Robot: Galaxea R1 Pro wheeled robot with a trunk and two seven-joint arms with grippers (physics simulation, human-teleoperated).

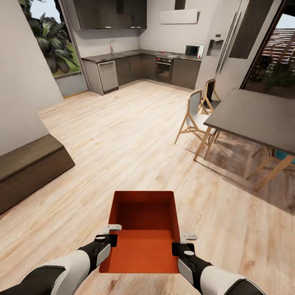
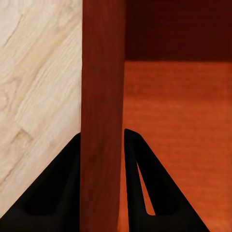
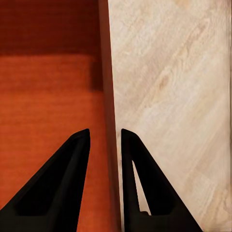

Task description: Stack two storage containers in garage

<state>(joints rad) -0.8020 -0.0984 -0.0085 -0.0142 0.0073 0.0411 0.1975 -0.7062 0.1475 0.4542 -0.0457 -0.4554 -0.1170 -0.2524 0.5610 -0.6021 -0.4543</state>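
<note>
Up front, a red-orange bin (image 1: 143, 229) is held over the light wood floor (image 1: 123, 135); the left gripper (image 1: 107, 234) pinches its left wall, one finger (image 2: 159, 193) inside, and the right gripper (image 1: 183, 242) clamps the right wall likewise; no readable writing shows; a dining table (image 1: 254, 116), chairs (image 1: 194, 119) and dark kitchen cabinets (image 1: 139, 67) stand beyond.

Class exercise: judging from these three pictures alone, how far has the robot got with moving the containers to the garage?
Done: one red-orange ribbed open-top bin is lifted off the floor. In hand: the left pincer and right pincer each clamp a side wall, one finger inside and one outside, while the robot crosses the light wood plank floor beside a dark dining table. Left: reaching the garage, setting it down, fetching and stacking the second bin.
</note>
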